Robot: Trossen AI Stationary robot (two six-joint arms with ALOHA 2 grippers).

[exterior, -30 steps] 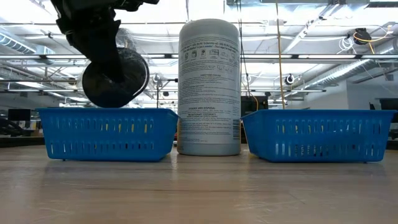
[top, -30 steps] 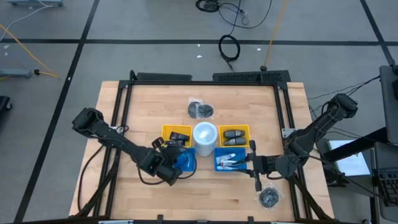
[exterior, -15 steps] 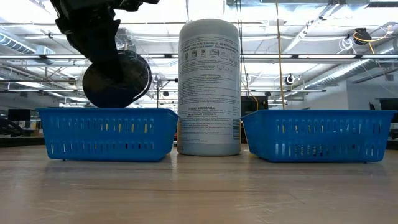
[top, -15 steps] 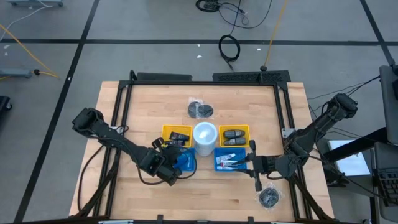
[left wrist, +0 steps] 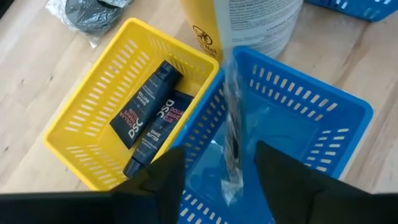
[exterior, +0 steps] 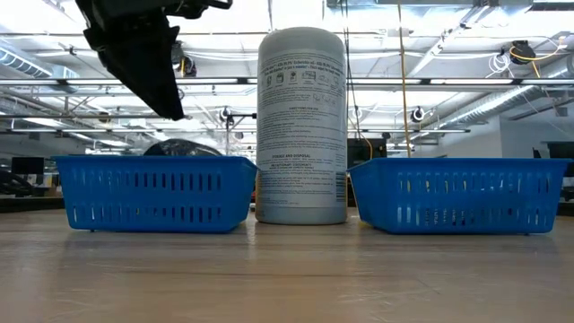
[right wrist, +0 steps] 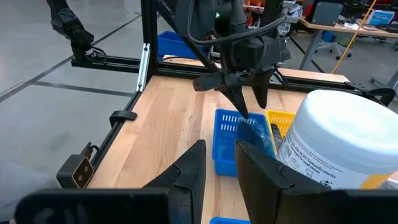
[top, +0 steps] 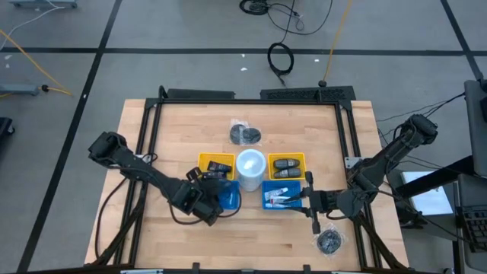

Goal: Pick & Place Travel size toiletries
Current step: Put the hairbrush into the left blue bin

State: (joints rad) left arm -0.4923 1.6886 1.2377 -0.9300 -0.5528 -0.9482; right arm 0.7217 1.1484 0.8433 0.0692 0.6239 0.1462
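Several white tubes with red and blue marks, the travel size toiletries [top: 278, 199], lie in the right blue basket [top: 268, 187]. My right gripper [top: 308, 202] hangs beside that basket at the near right, slightly open [right wrist: 221, 168] with nothing between its fingers. My left gripper [top: 209, 199] stands open above the left blue basket [exterior: 157, 190]. A clear bag of dark bits [left wrist: 231, 155] sits below its fingers inside the basket. Only the bag's top [exterior: 179, 146] shows over the rim.
A tall white canister [top: 250, 165] stands between the baskets. The left yellow basket [left wrist: 93, 115] holds black tubes, and the right yellow basket [top: 286, 167] holds black bottles. One clear bag [top: 245, 134] lies at the far middle. Another bag [top: 329, 240] lies at the near right corner.
My left gripper has let go of the clear bag of dark bits. The bag hung above the left blue basket and has dropped into it, so only its top shows over the rim. The gripper has stayed above the basket.
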